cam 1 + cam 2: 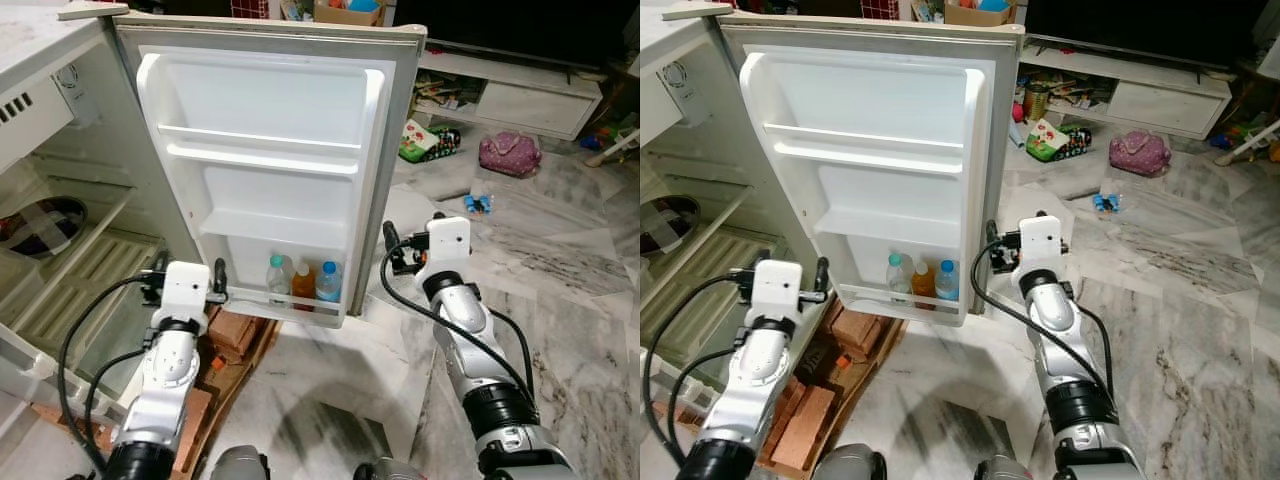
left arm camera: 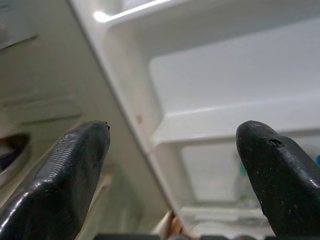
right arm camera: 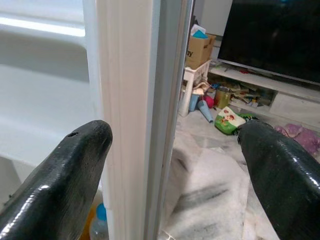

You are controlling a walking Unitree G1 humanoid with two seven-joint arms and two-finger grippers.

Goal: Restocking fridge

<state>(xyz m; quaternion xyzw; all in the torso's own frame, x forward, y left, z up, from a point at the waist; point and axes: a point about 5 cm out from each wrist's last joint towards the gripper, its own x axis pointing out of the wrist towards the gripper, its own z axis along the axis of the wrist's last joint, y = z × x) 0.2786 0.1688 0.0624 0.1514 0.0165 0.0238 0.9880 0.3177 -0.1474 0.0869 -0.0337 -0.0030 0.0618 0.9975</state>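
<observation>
Landmark: low white TV cabinet [image 1: 530, 95], far side of the room.
Floor: grey-veined marble tiles [image 1: 570, 290], spreading out in front of the cabinet.
On cabinet: dark television screen [image 1: 520, 25].
Beside cabinet: cardboard box [image 1: 348, 12], to its left.
Clutter: purple bag [image 1: 510, 153] and green packet [image 1: 420, 142] on the floor, just in front of the cabinet.
Light: soft, even indoor light.

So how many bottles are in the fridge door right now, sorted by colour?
Clear bottle with teal cap: 1
Orange bottle: 1
Clear bottle with blue cap: 1
Total: 3, all standing in the bottom shelf of the fridge door.
</observation>
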